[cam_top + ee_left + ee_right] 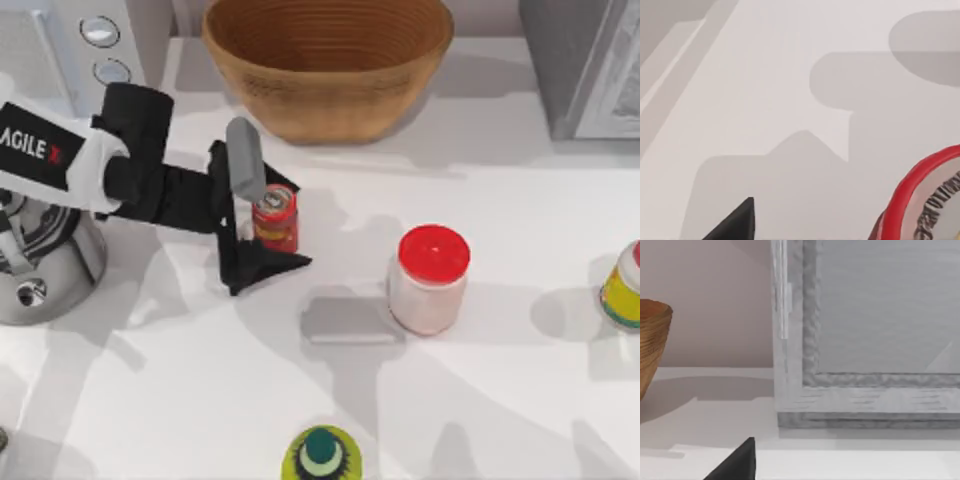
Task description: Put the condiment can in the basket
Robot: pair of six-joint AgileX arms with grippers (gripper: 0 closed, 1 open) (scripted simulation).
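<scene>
on the white table (520, 400), the left hand (258, 228) is open around the upright condiment can (276, 218), axis vertical.

Seen from overhead, looking down on white table (500, 400). Left wrist view close above tabletop, catching edge of condiment can (275, 217), shared with top view. Right wrist view low and level, facing far side; basket (327, 60) rim shared with overhead.

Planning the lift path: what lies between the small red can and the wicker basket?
Bare white table in the top view, between red can and basket.
</scene>
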